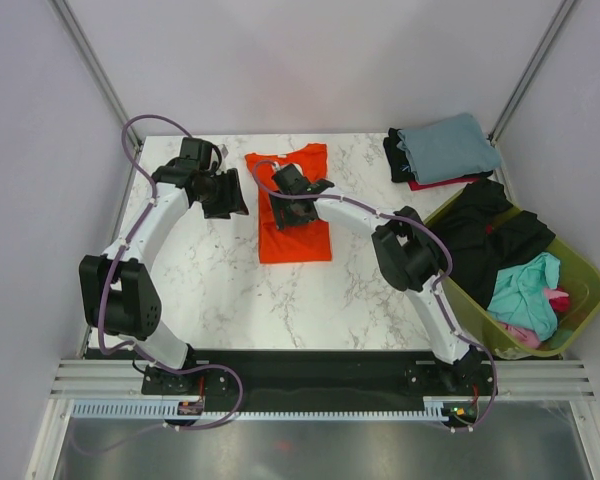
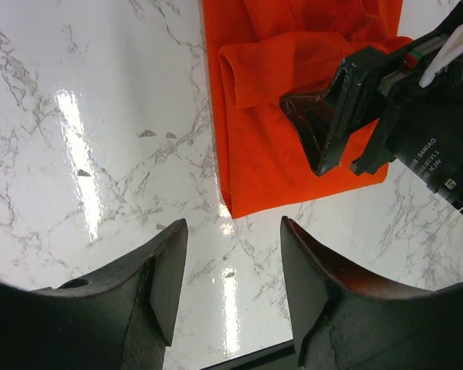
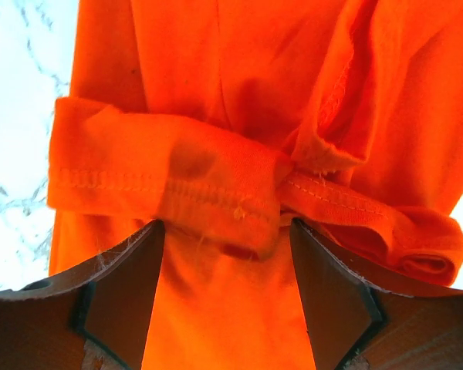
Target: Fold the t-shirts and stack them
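The bright orange t-shirt (image 1: pixel 298 235) lies flat at the table's middle, folded into a long strip, collar end toward the back. My right gripper (image 1: pixel 295 207) hovers low over it, jaws open. In the right wrist view they (image 3: pixel 228 258) straddle a bunched sleeve hem (image 3: pixel 170 189); I cannot tell whether they touch it. My left gripper (image 1: pixel 226 195) is open and empty over bare marble, just left of the shirt. In the left wrist view (image 2: pixel 231 231) the shirt's (image 2: pixel 285 154) corner lies ahead of it. A folded grey-blue shirt (image 1: pixel 448 146) tops a black and red stack at the back right.
An olive-green basket (image 1: pixel 582 268) stands at the right edge, holding loose black (image 1: pixel 495 235), teal (image 1: pixel 525 290) and pink (image 1: pixel 525 335) shirts. White walls and metal posts enclose the marble table (image 1: pixel 210 290). The right gripper's body (image 2: pixel 417 131) shows in the left wrist view.
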You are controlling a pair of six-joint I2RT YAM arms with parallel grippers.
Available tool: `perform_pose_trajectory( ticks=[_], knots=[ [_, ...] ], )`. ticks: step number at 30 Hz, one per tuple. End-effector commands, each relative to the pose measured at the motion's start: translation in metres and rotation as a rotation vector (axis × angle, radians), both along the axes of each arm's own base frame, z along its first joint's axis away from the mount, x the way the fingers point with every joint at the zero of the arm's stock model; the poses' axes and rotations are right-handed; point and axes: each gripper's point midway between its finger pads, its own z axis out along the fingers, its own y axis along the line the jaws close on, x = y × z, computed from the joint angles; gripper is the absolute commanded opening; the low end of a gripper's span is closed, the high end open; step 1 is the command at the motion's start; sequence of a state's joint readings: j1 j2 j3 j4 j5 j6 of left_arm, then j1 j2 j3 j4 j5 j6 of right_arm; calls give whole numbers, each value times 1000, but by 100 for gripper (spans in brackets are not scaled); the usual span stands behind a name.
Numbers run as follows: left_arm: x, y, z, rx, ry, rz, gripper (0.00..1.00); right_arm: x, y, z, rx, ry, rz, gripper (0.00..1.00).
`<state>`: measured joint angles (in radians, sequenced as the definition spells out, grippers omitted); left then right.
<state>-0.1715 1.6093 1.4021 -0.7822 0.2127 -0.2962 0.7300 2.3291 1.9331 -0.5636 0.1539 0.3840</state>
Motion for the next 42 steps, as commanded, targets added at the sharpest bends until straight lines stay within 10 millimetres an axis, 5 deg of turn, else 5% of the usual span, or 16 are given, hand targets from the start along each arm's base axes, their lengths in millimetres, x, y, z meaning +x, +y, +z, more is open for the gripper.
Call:
perform_pose_trajectory(
  ticks=[1, 9, 16, 19, 22, 23, 24, 26, 32, 42],
  knots=[
    [3, -3, 13, -15, -64, -40, 59, 22, -3, 21, -22, -79, -35, 74],
    [2, -4, 7, -19, -49, -39, 57, 82, -4, 71, 86, -188, -108, 77],
    [2, -5, 4, -19, -38, -44, 57, 135, -29, 68, 131, -263, -222, 75],
    [2, -5, 3, -14, -39, -43, 57, 127, -18, 88, 171, -284, -139, 72],
    [3, -4, 4, -9, -43, -41, 57, 97, -8, 115, 227, -339, -76, 71],
    [3, -4, 4, -6, -45, -39, 57, 86, -6, 139, 257, -376, -70, 70],
    [3, -4, 4, -6, -46, -37, 57, 74, -11, 119, 228, -335, -73, 69],
    [3, -4, 6, -9, -48, -39, 57, 58, -12, 122, 245, -314, -83, 64],
    [2, -5, 10, -15, -59, -41, 56, 21, -1, 76, 220, -216, -42, 58],
    [1, -5, 9, -15, -56, -43, 56, 34, 30, 41, 232, -152, -15, 61]
  ],
)
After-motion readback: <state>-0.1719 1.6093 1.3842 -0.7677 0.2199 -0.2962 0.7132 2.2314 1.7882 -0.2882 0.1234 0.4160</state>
